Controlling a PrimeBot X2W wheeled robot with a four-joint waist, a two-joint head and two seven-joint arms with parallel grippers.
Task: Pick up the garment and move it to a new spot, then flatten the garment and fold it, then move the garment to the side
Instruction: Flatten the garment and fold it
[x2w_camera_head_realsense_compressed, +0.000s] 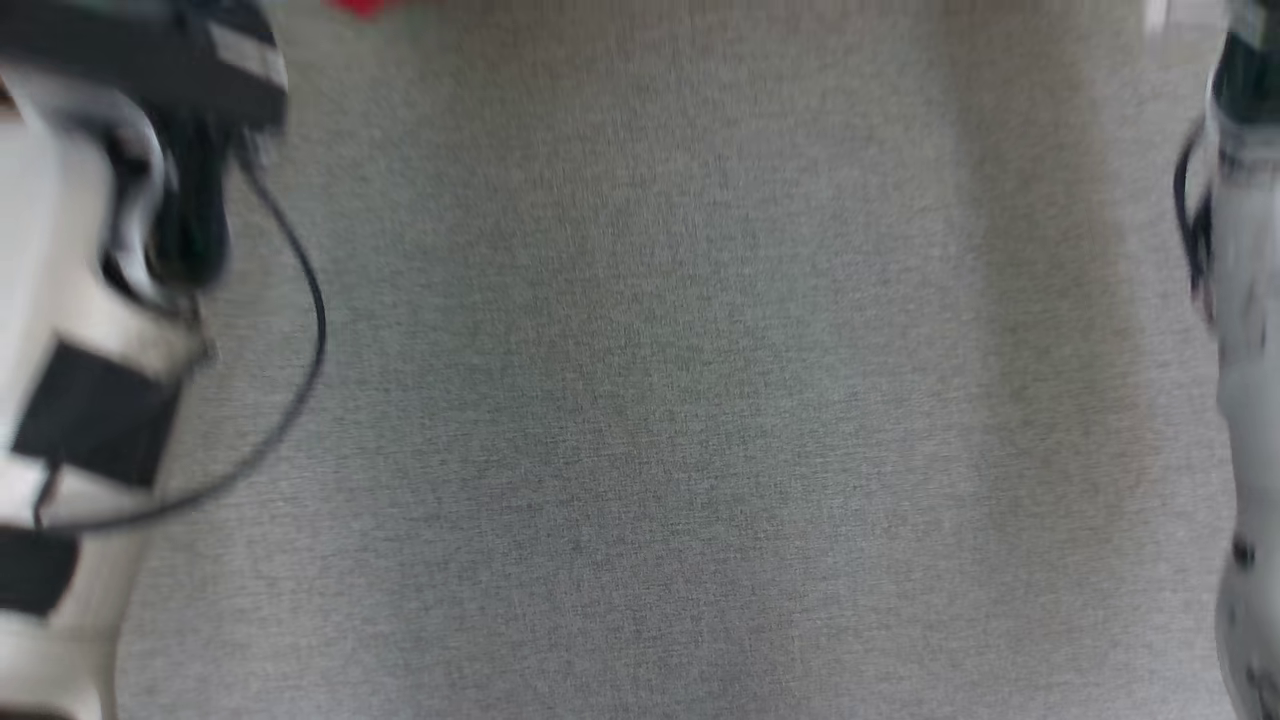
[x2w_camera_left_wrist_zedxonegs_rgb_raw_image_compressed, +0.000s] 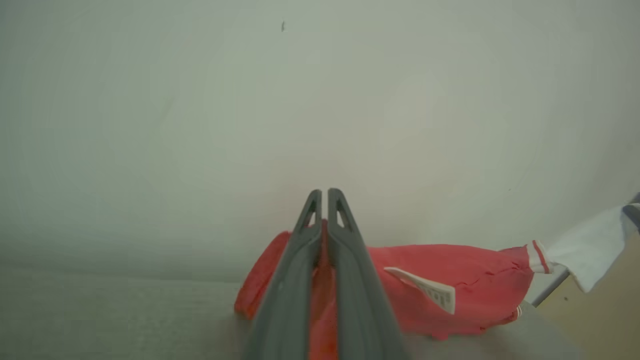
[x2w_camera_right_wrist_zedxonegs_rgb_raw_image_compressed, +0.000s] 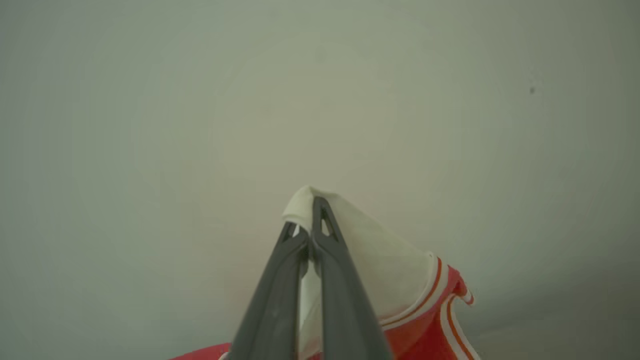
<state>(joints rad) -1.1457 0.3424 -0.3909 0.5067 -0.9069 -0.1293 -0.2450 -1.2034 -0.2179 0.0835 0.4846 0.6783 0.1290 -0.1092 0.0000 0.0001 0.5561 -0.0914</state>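
The garment (x2w_camera_left_wrist_zedxonegs_rgb_raw_image_compressed: 480, 280) is red, with a white care label and a white sleeve edged in red stripes. In the left wrist view my left gripper (x2w_camera_left_wrist_zedxonegs_rgb_raw_image_compressed: 324, 192) is shut on a fold of its red cloth, and the rest trails to the right over the grey surface. My right gripper (x2w_camera_right_wrist_zedxonegs_rgb_raw_image_compressed: 306, 215) is shut on the white part of the garment (x2w_camera_right_wrist_zedxonegs_rgb_raw_image_compressed: 385, 270), whose red and white striped trim hangs below. A sliver of red garment (x2w_camera_head_realsense_compressed: 358, 6) peeks in at the top edge of the blurred head view, between my two forearms.
A grey cloth-covered table (x2w_camera_head_realsense_compressed: 640, 400) spreads across the head view, with my left arm (x2w_camera_head_realsense_compressed: 90, 400) and its black cable at the left and my right arm (x2w_camera_head_realsense_compressed: 1245, 350) at the right edge. A pale wall stands behind the garment. Tan floor (x2w_camera_left_wrist_zedxonegs_rgb_raw_image_compressed: 600, 320) lies past the table's corner.
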